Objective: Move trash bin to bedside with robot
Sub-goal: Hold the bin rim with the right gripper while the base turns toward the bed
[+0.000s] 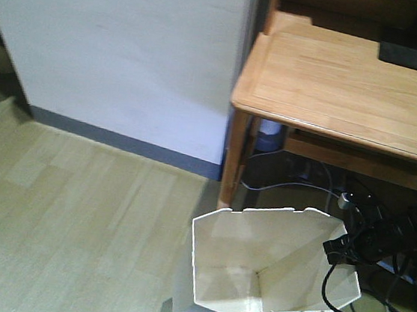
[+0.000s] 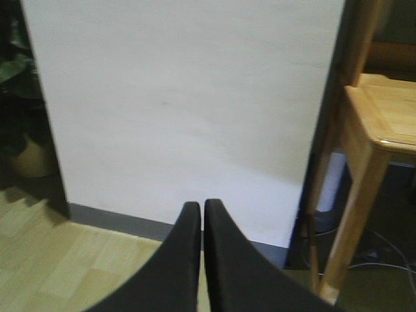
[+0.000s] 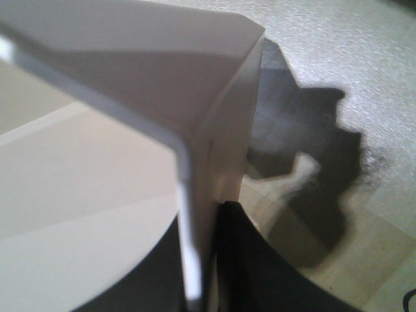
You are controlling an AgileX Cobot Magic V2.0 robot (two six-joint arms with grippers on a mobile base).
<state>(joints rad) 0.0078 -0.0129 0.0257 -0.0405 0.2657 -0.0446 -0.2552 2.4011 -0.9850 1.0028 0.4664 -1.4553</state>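
Because the bin (image 1: 255, 274) is thin white plastic and empty, it should be light and easy to shift, but its walls look likely to flex, and the smooth surface may slip in a small pinch. It sits low over the floor (image 1: 74, 208), just beside the leg of the desk (image 1: 352, 82); whether its base rests flat cannot be told. No bed shows in any view. The right gripper (image 1: 343, 248) is clamped on the rim at the bin's right side, with one finger inside the wall and one outside, close to an angled corner in the right wrist view. That corner seems a sensible hold, since the fold stiffens the rim where a flat stretch would bow. A hold on one edge will probably let the bin swing or twist, so slow travel seems wise, and the cables (image 1: 342, 307) beside it could snag. The left gripper (image 2: 202, 214) is well apart from the bin, fingers pressed together on nothing, facing the wall (image 2: 182, 97)
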